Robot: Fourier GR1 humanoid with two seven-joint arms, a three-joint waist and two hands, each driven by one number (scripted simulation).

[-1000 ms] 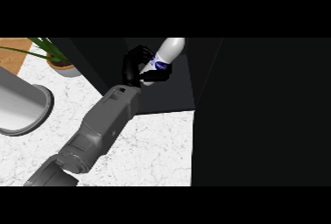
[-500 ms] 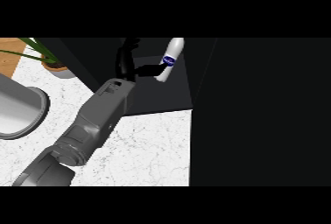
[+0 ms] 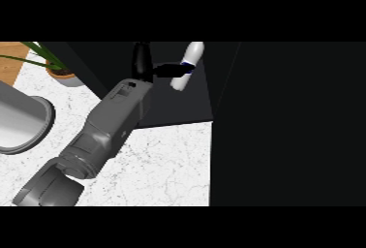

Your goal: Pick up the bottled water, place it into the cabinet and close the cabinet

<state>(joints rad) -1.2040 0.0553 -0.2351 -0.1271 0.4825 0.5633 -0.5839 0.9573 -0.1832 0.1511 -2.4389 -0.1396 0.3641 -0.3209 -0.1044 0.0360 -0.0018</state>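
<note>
The bottled water, white with a blue label band, stands slightly tilted inside the dark cabinet at the top centre of the head view. My left hand is just left of it, at the end of the grey forearm that rises from the lower left. Its fingers point straight up into the cabinet, away from the bottle. Only the thumb reaches right and touches the bottle at the label. The right hand does not show.
A tall black panel, the cabinet's side or door, fills the right half. On the white marble counter, a grey pot sits at the left edge. A potted plant stands behind it.
The left hand let go of the bottle inside the cabinet. Its fingers, curled round the bottle a second ago, have straightened. The bottle now stands more upright.
</note>
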